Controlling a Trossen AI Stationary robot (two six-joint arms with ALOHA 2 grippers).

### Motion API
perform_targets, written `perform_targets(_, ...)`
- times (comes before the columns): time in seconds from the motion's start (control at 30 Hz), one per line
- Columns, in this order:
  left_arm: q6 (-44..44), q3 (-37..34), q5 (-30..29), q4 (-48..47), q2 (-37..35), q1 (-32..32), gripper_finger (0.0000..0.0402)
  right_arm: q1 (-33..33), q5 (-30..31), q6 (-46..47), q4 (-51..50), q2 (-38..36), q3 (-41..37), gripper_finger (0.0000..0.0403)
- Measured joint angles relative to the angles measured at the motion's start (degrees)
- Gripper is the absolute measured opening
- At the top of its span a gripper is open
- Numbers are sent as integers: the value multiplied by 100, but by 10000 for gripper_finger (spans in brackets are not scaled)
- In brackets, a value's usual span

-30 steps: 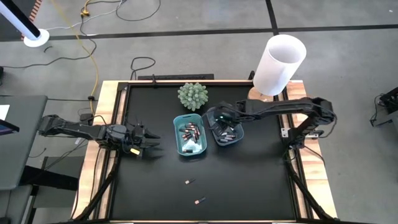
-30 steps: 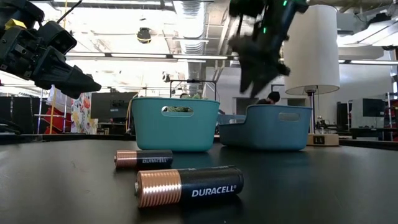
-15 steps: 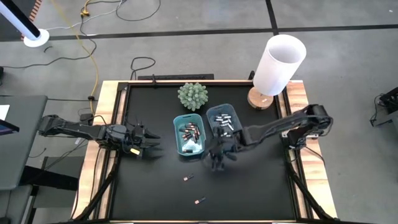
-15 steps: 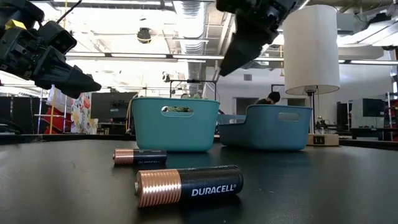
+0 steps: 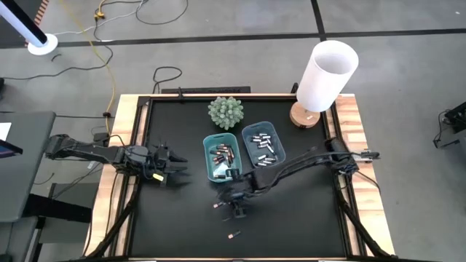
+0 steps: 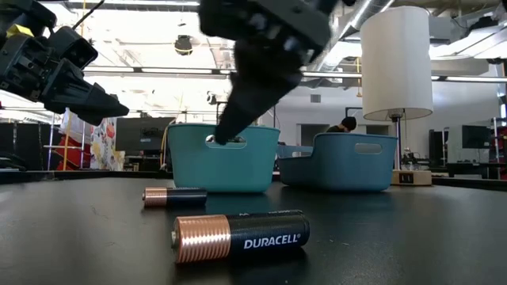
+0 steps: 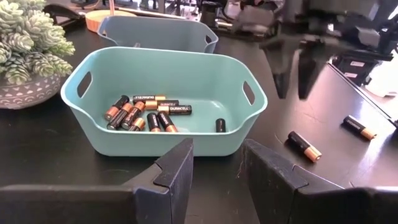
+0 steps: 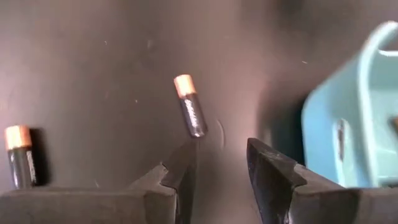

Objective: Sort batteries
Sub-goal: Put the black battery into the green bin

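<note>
Two loose batteries (image 5: pixel 219 206) (image 5: pixel 234 235) lie on the black bench (image 5: pixel 291 218). The right gripper (image 5: pixel 237 207), arm stretched low across from the right edge, hangs by the farther one, jaws spread and empty. The left gripper (image 5: pixel 175 169) waits near the left edge, jaws parted.

"DURACELL" on nearest battery (image 6: pixel 242 236)

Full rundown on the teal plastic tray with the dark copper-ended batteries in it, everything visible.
The teal plastic tray is a rounded rectangular bin with a slot handle cut into each short end. It sits upright on the black table, alongside the bluer tray, near the spiky green plant. About ten dark copper-ended batteries lie loose on its floor. No gripper touches it.
</note>
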Motion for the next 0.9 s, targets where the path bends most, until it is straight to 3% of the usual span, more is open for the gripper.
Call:
perform_targets(0.47,0,1,0,2,0,0,136,-47,-449,-510,-1724,1697,2318,154)
perform_targets(0.9,2,2,0,4,-2,2,136,-97,-455,-515,-1857,2109,2766,154)
